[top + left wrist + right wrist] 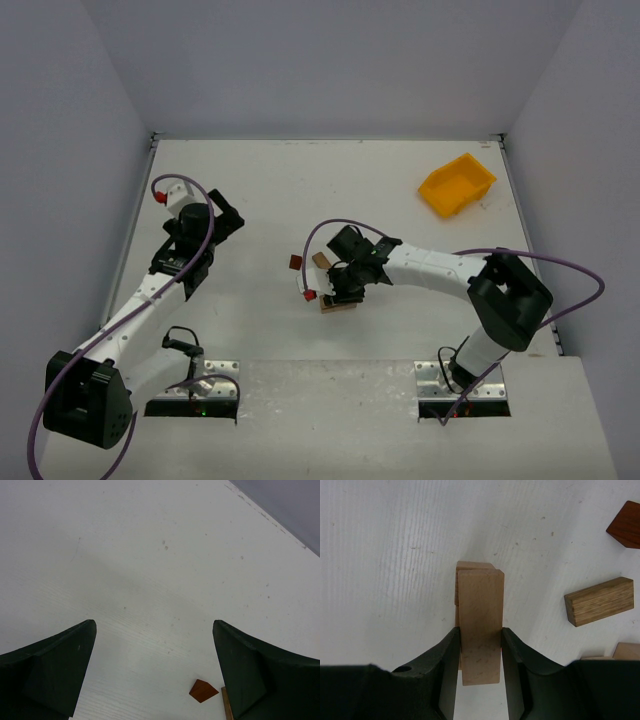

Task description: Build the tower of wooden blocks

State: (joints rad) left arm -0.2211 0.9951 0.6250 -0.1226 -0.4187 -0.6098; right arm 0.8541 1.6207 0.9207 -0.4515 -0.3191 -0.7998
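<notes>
Right wrist view: a pale oblong block [480, 610] is clamped in the right claw [480, 630], directly over a second pale block [470, 565], midway along the desk [300, 180] toward its near edge. A reddish-brown block [626, 525] and a grained oblong block [599, 601] are seen lying apart nearby. The left claw [154, 625] is held wide open near the left edge.

Top external camera: fixed high at the near side, looking down and forward over the whole table [300, 190]. Left wrist camera: low over the table, facing down past the left gripper [154, 624]. Right wrist camera: nearest, looking down the right gripper [480, 630] onto a pale oblong block [480, 605]. All three share the dark reddish-brown block [295, 262].
</notes>
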